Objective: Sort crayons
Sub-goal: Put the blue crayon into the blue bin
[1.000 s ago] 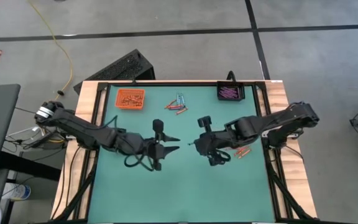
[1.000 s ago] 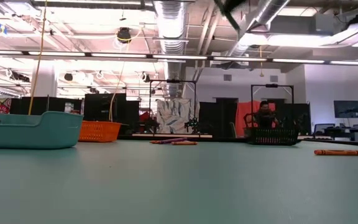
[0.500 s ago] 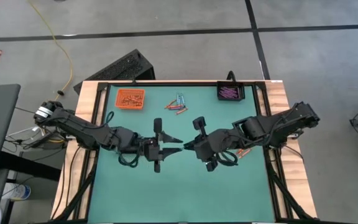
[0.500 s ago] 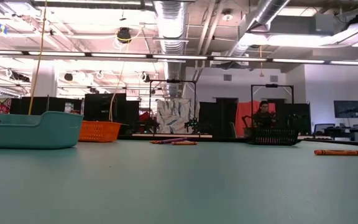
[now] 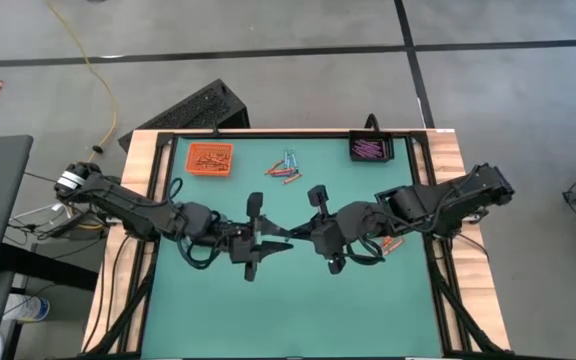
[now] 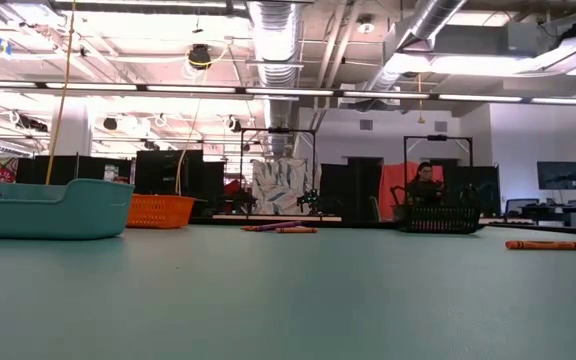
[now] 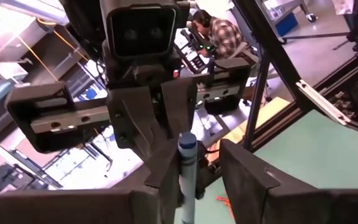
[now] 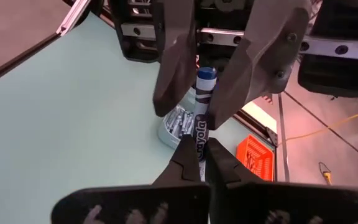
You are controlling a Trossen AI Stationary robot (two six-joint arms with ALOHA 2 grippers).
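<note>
tabletop [image 5: 218, 310]: we see a smooth, matt green mat
frame [image 5: 138, 175]: we see black metal
blue crayon [image 8: 202, 99]: paper-wrapped, between matt dark fingers [image 8: 173, 56]

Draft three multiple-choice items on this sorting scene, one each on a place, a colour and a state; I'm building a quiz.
1. Where do the two grippers meet?
A. mid-table
B. over the orange tray
C. off the table

2. What colour is the crayon passed between them?
A. orange
B. blue
C. purple

3. How is the right gripper?
A. wide open
B. shut on the crayon
C. out of view

Key: 1 A, left gripper and right gripper face tip to tip; 2 B, the blue crayon shows a blue wrapper; 3 B, its fingers pinch the crayon.
</note>
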